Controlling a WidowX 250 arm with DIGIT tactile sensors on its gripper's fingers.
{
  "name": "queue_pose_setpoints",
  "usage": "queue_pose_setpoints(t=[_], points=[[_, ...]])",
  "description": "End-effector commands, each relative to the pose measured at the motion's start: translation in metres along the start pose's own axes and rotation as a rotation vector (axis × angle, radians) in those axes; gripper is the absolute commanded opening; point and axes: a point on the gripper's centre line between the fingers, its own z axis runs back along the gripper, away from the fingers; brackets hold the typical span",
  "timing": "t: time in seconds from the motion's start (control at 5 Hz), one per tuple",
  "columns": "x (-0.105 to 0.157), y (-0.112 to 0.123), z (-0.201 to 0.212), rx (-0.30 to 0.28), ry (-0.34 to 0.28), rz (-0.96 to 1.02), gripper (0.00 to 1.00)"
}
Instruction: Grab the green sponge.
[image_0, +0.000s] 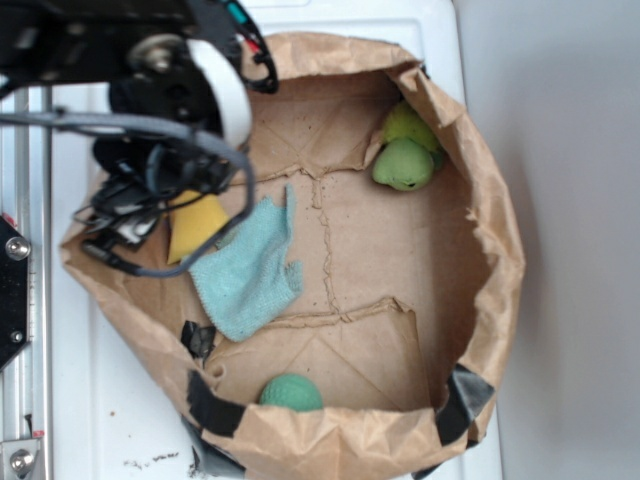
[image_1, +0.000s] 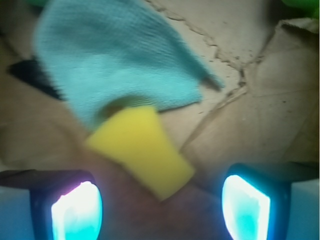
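The green sponge (image_1: 141, 150) is really a yellow foam block, lying on the cardboard floor of the paper bag (image_0: 490, 240), one end resting on top of the edge of the teal cloth (image_1: 110, 55), the other end poking toward my gripper (image_1: 161, 207). In the wrist view the fingers (image_1: 77, 212) are spread wide, one on each side of the sponge's near end, nothing pinched, and I can't tell if the pads are down at sponge level or above it. In the exterior view the arm covers most of the sponge, only a yellow wedge shows (image_0: 197, 226) beside the cloth, close to the bag's wall on that side. Away from the sponge across the floor: a light green plush toy (image_0: 405, 160) at the far wall, a dark green ball (image_0: 291, 393) near the taped rim, both well apart from it. My read: I'm lined up for the grasp, not closed yet. To do it well I'd drop straight down, keep the sponge centred between the pads since it sits slightly nearer one pad, close on the free end only so I don't snag the cloth, squeeze gently as foam will compress, and mind the bag wall
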Motion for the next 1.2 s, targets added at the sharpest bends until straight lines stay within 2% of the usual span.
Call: queue_pose_setpoints(t=[0.0, 0.4, 0.8, 1.0], points=[[0.003, -0.004, 0.000, -0.050, -0.033, -0.012, 1.00], [0.009, 0.008, -0.031, -0.024, 0.002, 0.002, 1.00], [0.012, 0.018, -0.051, 0.017, -0.009, 0.000, 1.00], [0.012, 0.018, -0.052, 0.014, -0.013, -0.003, 1.00]])
